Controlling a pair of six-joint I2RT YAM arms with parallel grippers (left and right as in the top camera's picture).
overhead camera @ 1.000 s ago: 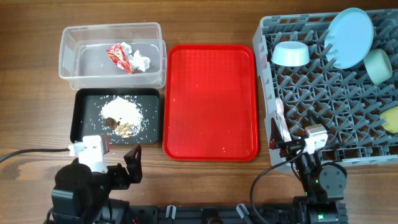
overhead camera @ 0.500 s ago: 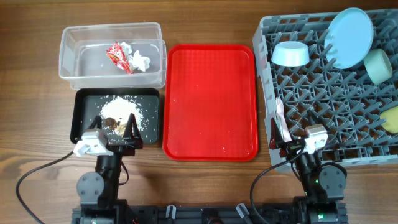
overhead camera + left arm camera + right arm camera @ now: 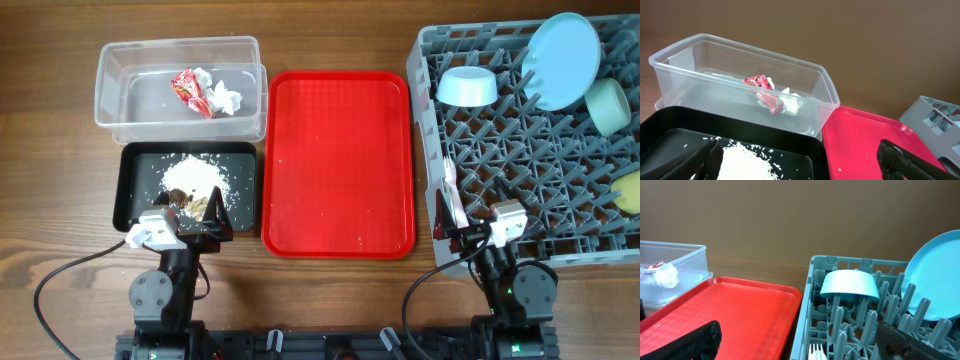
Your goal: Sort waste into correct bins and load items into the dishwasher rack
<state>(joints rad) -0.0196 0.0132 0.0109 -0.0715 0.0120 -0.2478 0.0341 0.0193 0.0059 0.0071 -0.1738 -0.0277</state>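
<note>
From above, the clear tub (image 3: 110,70) at the back left of the table (image 3: 60,250) holds the red-and-white wrapper (image 3: 188,90) and the white tissue (image 3: 227,97). Just in front of it, the black tray (image 3: 132,185) holds white crumbs (image 3: 195,178) and brown food bits (image 3: 202,206). The left tool (image 3: 195,205) hangs over the tray's near edge. The red tray (image 3: 338,160) lies in the middle. On the right, the grey rack (image 3: 520,170) holds the blue plate (image 3: 560,60), blue bowl (image 3: 467,86), green bowl (image 3: 607,105), yellow cup (image 3: 630,192) and a white fork (image 3: 450,190). The right tool (image 3: 465,220) sits at the rack's near edge.

The left wrist view shows its tool wide open and holding nothing.

The right wrist view shows the same. The blue bowl sits upside down on the pegs.
</note>
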